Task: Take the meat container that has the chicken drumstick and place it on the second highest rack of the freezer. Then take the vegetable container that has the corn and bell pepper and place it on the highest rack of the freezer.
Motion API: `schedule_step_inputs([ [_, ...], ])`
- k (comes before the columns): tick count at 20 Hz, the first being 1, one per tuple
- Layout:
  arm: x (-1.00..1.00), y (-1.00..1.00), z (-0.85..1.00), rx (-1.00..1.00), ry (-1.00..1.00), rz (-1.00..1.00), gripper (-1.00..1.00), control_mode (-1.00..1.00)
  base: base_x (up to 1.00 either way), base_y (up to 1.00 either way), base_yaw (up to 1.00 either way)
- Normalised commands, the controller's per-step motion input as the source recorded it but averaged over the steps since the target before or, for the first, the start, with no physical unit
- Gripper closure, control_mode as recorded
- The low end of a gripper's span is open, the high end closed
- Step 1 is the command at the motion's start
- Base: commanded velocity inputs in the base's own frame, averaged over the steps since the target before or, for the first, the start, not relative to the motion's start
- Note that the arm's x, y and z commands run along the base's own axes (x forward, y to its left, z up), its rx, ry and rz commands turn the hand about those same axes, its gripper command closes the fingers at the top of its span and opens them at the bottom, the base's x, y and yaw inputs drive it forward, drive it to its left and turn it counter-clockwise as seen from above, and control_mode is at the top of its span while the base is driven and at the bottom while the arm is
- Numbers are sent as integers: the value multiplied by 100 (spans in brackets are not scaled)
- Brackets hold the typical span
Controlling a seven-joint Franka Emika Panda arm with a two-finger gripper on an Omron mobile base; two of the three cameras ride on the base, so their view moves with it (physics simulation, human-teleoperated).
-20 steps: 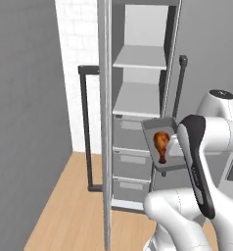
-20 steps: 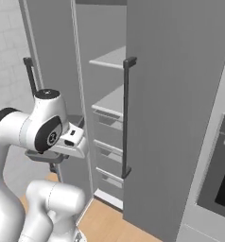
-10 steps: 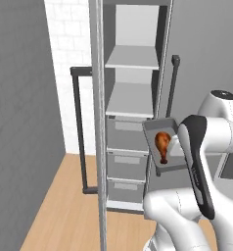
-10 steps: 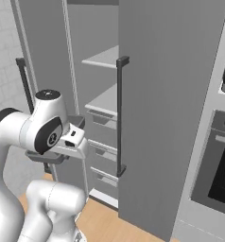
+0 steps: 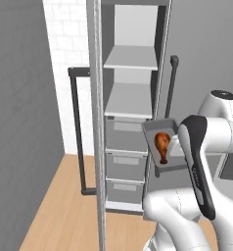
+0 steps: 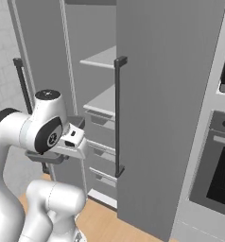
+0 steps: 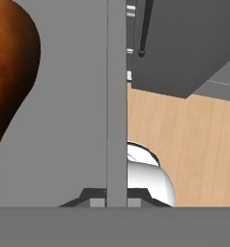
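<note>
Freezer (image 5: 133, 122) doors stand open, showing two light-grey shelves above three grey drawers; the highest rack (image 5: 132, 59) and the shelf below it are bare. In the left base view the meat container (image 5: 163, 149), a shallow grey tray, is held up in front of the drawers, to the right of the open compartment and tilted toward the camera. The chicken drumstick (image 5: 162, 145) lies in it, its rounded end up and its thin bone end pointing down. The end effector (image 7: 117, 195) is clenched on the tray's rim, which runs as a grey bar up the middle of the hand view, with the drumstick's glossy brown bulk at the left. A wooden floor (image 7: 184, 144) lies beneath.
</note>
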Motion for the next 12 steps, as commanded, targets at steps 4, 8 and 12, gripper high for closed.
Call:
schedule_step_inputs([
  [4, 0, 0, 0, 0, 0, 0, 100, 100, 12, -20, -1],
  [8, 0, 0, 0, 0, 0, 0, 100, 100, 18, 7, 0],
  [12, 0, 0, 0, 0, 0, 0, 100, 100, 40, -4, 1],
])
